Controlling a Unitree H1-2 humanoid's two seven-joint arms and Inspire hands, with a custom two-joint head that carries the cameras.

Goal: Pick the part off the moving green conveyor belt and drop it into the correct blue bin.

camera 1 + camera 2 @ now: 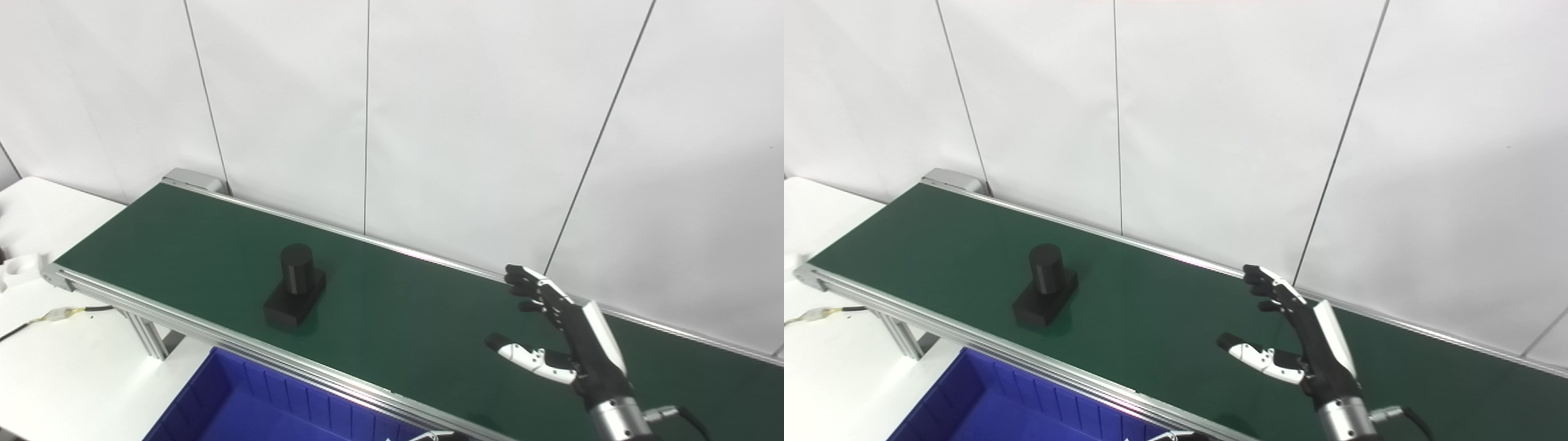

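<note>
the right hand (566, 334) hovers over the green conveyor belt (398, 306), fingers and thumb spread, holding nothing. well to its left the black part (296, 286), a cylinder on a block, sits on the belt. a blue bin (245, 407) lies below the near rail.

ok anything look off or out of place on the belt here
Nothing stands out. The black part, a cylinder on a block base, stands upright on the green conveyor belt, clear of its rails. The right hand is open over the belt, apart from the part. The blue bin sits below the near rail.
</note>
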